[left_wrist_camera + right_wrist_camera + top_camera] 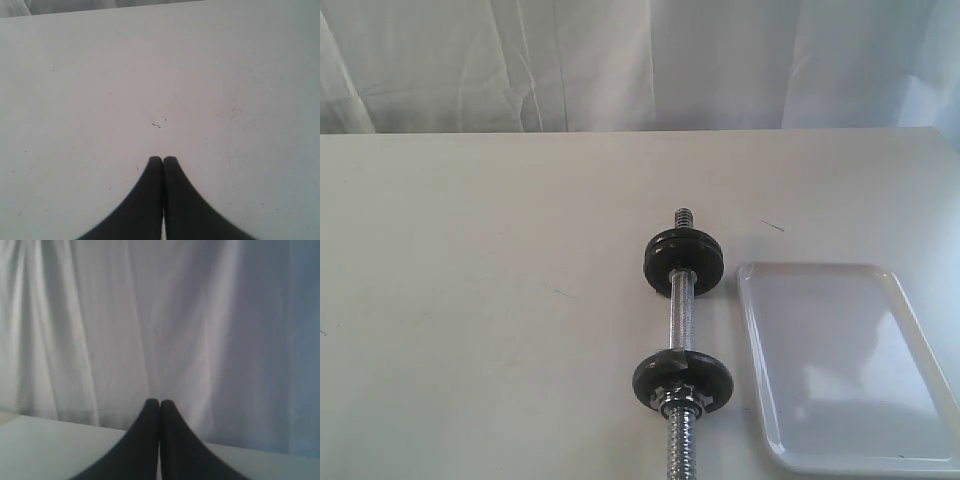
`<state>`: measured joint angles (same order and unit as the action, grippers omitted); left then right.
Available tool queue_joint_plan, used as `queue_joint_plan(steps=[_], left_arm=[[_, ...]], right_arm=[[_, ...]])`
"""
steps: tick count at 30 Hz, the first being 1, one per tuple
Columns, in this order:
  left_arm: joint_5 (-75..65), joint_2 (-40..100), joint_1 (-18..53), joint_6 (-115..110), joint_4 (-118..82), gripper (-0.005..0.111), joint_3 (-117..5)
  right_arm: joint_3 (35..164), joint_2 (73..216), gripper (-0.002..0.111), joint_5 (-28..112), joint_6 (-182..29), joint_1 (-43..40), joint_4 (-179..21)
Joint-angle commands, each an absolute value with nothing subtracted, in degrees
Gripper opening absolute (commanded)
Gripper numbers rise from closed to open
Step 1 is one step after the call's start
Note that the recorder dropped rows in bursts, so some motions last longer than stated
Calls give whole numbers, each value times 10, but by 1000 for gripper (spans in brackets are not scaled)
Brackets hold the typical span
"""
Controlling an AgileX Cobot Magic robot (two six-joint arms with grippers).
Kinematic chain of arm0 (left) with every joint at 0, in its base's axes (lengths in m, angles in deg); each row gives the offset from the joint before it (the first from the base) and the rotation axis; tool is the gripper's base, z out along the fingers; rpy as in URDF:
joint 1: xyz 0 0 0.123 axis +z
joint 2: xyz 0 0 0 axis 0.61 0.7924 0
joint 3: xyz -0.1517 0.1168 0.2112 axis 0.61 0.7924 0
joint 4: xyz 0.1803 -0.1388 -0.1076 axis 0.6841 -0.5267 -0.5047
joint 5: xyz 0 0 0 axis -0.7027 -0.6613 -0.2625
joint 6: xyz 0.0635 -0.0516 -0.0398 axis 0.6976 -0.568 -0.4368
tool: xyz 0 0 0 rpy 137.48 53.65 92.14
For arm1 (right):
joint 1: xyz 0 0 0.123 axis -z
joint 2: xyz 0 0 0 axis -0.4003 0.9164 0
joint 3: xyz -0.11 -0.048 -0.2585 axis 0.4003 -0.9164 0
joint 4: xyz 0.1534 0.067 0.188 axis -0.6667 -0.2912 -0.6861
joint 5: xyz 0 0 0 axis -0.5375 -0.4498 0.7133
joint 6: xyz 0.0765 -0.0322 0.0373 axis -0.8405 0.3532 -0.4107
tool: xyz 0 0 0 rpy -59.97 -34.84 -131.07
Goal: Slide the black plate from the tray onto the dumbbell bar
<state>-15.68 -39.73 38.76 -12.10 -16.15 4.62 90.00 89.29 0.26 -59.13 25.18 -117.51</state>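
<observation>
The chrome dumbbell bar (680,310) lies on the white table, running away from the front edge. Two black plates sit on it: a far one (683,262) and a near one (682,378) with a nut against it. The white tray (845,365) lies right of the bar and holds nothing. Neither gripper shows in the exterior view. My left gripper (162,159) is shut over bare table, nothing between its fingers. My right gripper (159,401) is shut too, facing the curtain above the table's far edge.
A white curtain (640,60) hangs behind the table. The table's far edge (620,131) runs across the exterior view. The tabletop (470,300) left of the bar is bare, with small dark specks (157,124) in the left wrist view.
</observation>
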Motion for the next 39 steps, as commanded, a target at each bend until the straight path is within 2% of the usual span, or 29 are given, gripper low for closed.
queue_joint_plan(steps=[1,18,26,39], left_arm=[[-154,-400,388,-121,-161,0,47],[-154,-400,388,-121,-161,0,47],[-154,-400,388,-121,-161,0,47],[-154,-400,388,-121,-161,0,47]], right_arm=[[891,890,0,32,-675,253,-1064],[626,807,0,338,-763,253,-911],[519,758,0,347,-861,253,-753],[346,729,0,319,-865,253,-736]])
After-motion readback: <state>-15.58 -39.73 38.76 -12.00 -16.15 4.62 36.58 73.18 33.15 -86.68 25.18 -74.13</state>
